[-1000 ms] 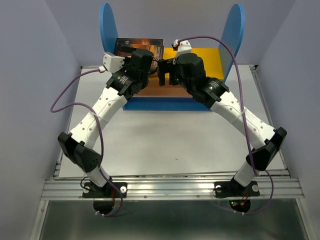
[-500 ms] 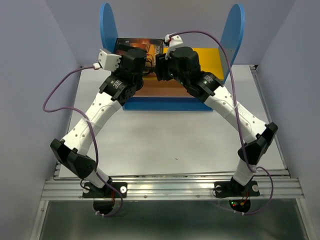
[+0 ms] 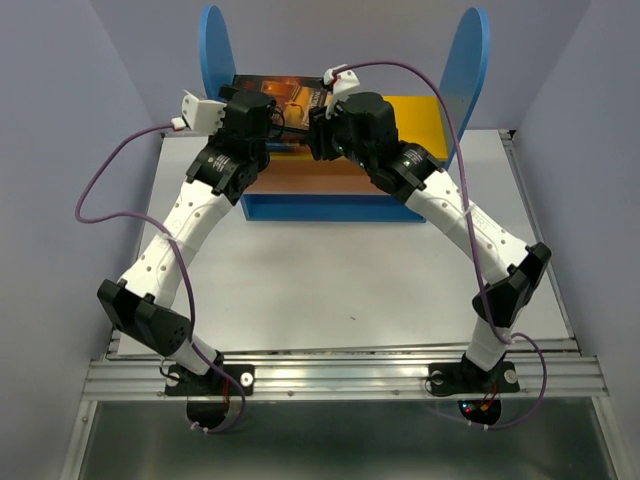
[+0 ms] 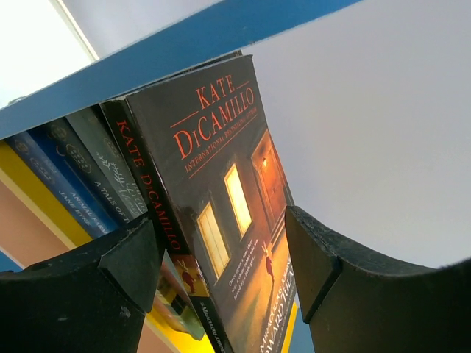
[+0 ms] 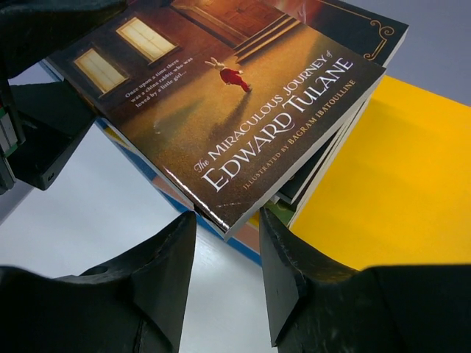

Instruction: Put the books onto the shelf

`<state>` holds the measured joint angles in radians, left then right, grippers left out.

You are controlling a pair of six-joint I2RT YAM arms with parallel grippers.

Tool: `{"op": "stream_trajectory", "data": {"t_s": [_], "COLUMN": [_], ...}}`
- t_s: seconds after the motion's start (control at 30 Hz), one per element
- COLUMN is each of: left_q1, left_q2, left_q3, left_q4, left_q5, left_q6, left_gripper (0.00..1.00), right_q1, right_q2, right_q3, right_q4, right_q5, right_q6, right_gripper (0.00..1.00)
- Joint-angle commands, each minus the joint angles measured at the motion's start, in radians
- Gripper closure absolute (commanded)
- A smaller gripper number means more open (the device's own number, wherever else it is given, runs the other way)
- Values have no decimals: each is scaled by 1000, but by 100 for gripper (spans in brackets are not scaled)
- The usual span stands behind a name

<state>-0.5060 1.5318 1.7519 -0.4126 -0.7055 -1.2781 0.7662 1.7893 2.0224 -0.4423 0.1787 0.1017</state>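
above the tabletop (image 3: 330,270), the right hand (image 5: 228,218) sits half-open astride the top book (image 5: 221,110)'s low corner, the left hand (image 4: 221,220) wide across it; whether either grips, i cannot tell. the books (image 4: 88,184) lean on the shelf (image 3: 330,208)'s yellow board (image 5: 397,169).

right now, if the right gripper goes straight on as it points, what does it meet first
The right gripper would likely meet the top book, Edward Tulane: its corner sits between the fingers.
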Motion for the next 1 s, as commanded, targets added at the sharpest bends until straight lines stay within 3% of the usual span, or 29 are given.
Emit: {"op": "stream_trajectory", "data": {"t_s": [0.0, 0.6, 0.8, 0.83, 0.97], "left_q1": [7, 7, 7, 7, 7], "left_q2": [-30, -107, -140, -145, -144], "left_q3": [-25, -120, -152, -157, -155], "left_q4": [66, 121, 153, 165, 181], "left_q5": [38, 75, 63, 60, 43], "left_q6": [52, 92, 95, 102, 112], "left_gripper": [25, 19, 16, 23, 30], "right_q1": [-5, -5, -5, -5, -5], "right_q2": [16, 65, 9, -2, -25], "right_q3": [65, 116, 79, 73, 41], "right_q4": [70, 70, 73, 73, 71], "right_q5": [-2, -30, 16, 51, 96], "right_q6": [-33, -45, -52, -56, -71], "right_gripper": [55, 60, 46, 45, 40]}}
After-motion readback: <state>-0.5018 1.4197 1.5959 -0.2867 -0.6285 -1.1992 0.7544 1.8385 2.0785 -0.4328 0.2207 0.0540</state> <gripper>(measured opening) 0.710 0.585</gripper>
